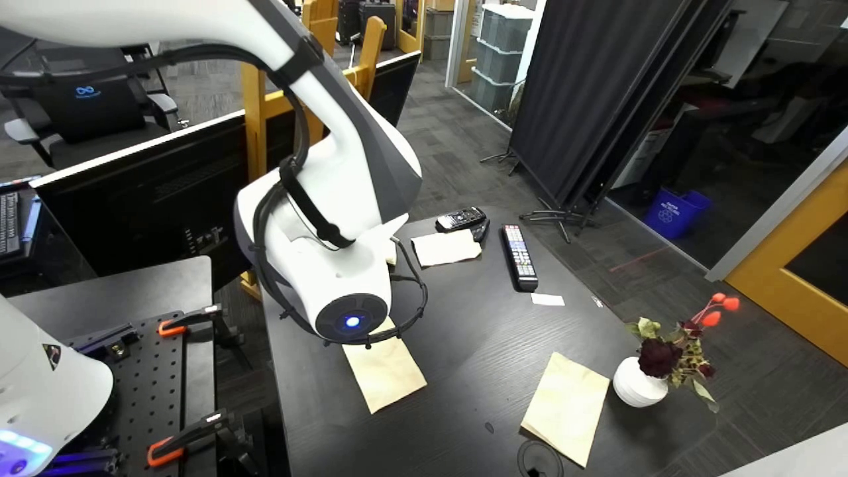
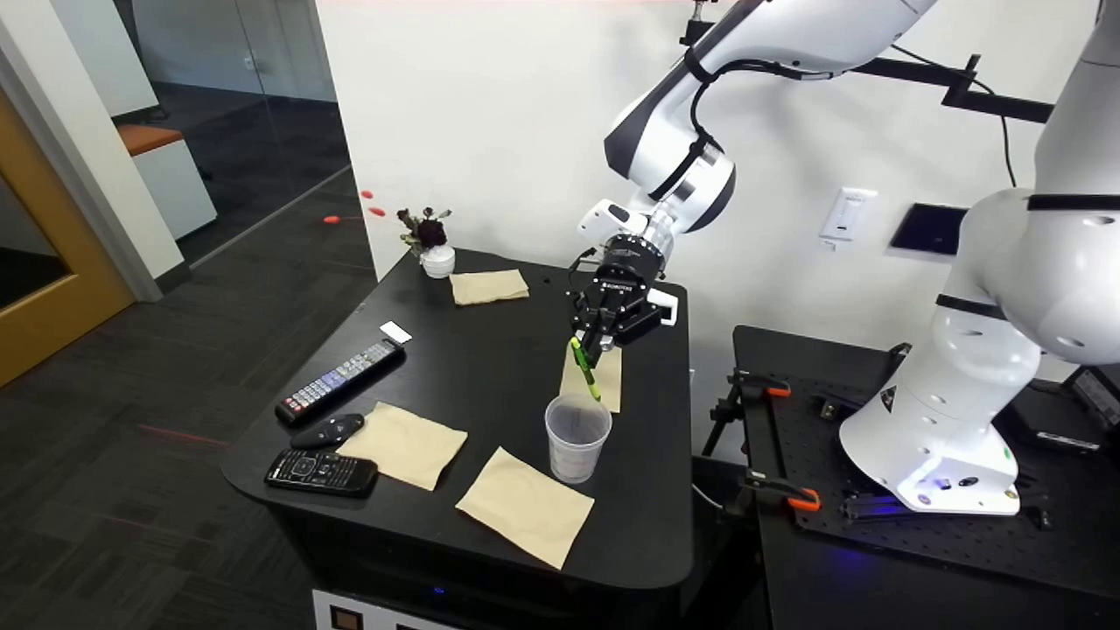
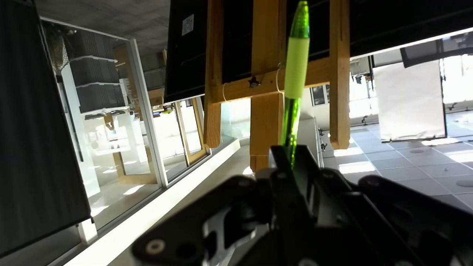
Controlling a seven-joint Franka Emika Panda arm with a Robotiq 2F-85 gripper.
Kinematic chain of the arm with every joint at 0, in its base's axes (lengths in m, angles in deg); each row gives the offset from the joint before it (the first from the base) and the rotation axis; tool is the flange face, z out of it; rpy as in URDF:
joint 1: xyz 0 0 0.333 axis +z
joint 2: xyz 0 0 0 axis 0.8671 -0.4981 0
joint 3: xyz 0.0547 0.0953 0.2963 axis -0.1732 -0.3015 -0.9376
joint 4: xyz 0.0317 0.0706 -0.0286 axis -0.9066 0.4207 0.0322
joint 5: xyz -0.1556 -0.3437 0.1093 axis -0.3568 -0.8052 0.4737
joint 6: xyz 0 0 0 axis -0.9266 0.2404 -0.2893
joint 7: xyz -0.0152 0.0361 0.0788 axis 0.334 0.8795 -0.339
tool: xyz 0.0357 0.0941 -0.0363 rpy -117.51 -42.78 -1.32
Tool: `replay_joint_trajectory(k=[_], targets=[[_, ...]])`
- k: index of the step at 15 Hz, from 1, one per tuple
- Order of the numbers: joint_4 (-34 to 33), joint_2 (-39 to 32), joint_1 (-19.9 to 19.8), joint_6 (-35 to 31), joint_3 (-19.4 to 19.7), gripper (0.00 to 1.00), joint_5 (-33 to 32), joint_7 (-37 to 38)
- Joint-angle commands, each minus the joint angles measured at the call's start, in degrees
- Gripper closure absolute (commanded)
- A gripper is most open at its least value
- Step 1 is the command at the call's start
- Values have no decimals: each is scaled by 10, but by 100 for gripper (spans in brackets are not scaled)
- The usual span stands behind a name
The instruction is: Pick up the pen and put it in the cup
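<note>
Apparently, the picking-up is done and the placing is left. Left to right in an exterior view: a long remote (image 2: 341, 382) lies on the bench (image 2: 490, 367); a translucent white cup (image 2: 575, 446) stands upright; a green pen (image 2: 585, 368) hangs tilted, outside the cup, its lower end near the rim; then the tool (image 3: 292, 159), shown pinching the pen in the wrist view.

claw (image 3: 292, 157): dark, blurred in wrist view
wall (image 2: 490, 114): bright behind claw, soft shadows
ceiling (image 3: 402, 166): glaring patches beyond claw
</note>
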Motion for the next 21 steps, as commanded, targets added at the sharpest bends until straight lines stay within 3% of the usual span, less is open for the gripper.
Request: replay_joint_trajectory(k=[1,6,7,21], targets=[[1,-10,-11,12,7,97,-18,-46],[4,-30,-15,14,10,97,-12,-103],[-8,-15,-13,12,10,97,-17,-77],[-28,-40,-12,8,8,97,-11,-76]])
